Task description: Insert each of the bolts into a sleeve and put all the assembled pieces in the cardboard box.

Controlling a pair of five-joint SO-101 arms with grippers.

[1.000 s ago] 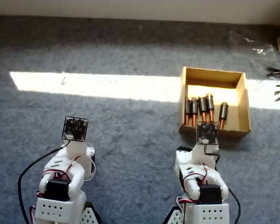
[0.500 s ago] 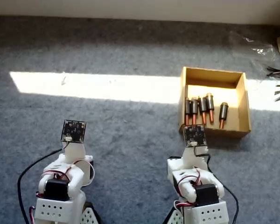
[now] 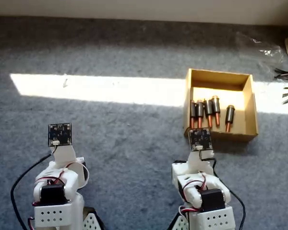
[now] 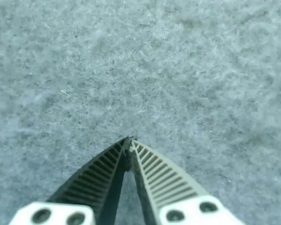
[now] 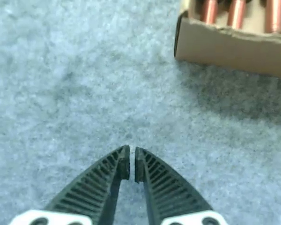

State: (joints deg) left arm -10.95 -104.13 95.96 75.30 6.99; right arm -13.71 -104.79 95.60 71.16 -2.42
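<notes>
Five dark cylindrical sleeves with copper-coloured bolts (image 3: 209,107) lie side by side inside the open brown cardboard box (image 3: 219,79). The right gripper (image 5: 132,161) hangs over grey carpet (image 3: 134,129) just beside the box's near wall, its tips pressed together on nothing. The left gripper (image 4: 129,143), likewise pressed together, sits well apart from the box.

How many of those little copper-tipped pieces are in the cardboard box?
5 assembled pieces, all in the cardboard box: four side by side near its left wall, one apart to their right. None looks hidden.
</notes>
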